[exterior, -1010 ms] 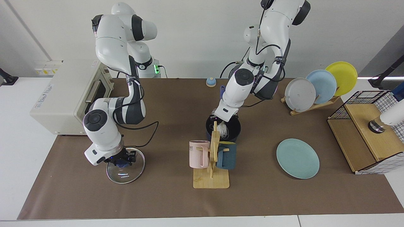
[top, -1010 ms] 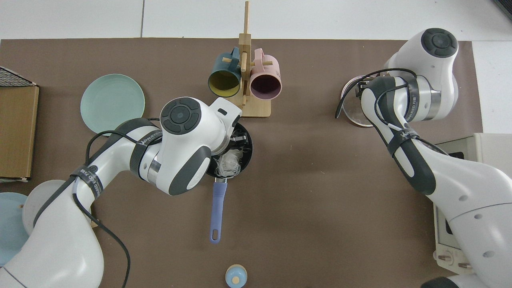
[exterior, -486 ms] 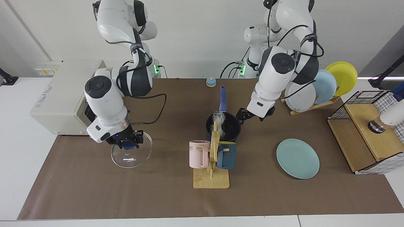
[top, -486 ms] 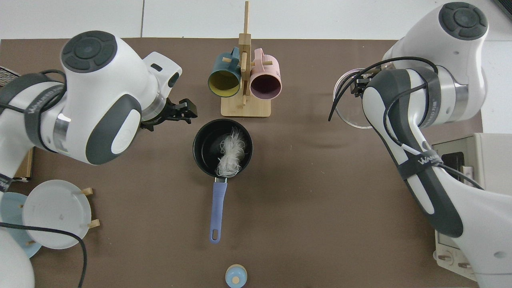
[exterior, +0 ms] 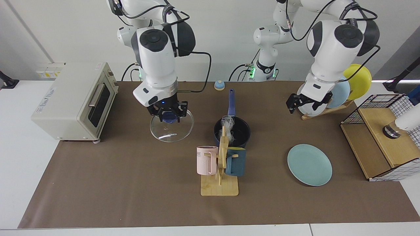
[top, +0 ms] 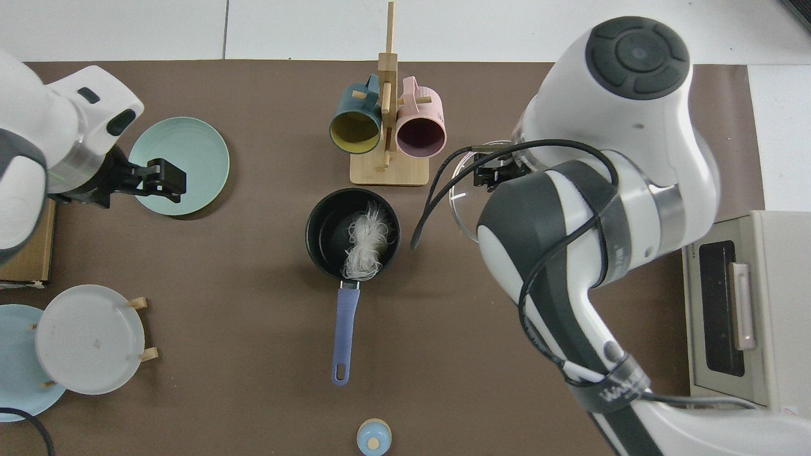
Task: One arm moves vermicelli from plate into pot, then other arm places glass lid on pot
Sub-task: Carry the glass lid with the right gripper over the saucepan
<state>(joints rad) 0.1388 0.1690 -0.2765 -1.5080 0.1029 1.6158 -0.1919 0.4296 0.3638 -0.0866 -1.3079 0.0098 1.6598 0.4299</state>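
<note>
Since half a second ago we have carried the glass lid (exterior: pixel 171 128) nearer the pot (exterior: pixel 232 132), right gripper (exterior: pixel 168 113) clamped on its knob; our left gripper (exterior: pixel 303 102), fingers apart, has withdrawn. The vermicelli (top: pixel 366 244) lies in the pot, lengthwise toward the handle.

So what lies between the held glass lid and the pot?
Only bare brown table mat between glass lid and pot, clearest in the facing view.

Four plates, one teal (exterior: pixel 309 164), one white (top: pixel 89 339), one light blue (exterior: pixel 338 89), one yellow (exterior: pixel 360 77); two mugs, pink (exterior: pixel 206 160) and dark teal (exterior: pixel 235 161); one pot (top: pixel 352 233); one glass lid (exterior: pixel 171 126); one toaster oven (exterior: pixel 70 100); two arms.
</note>
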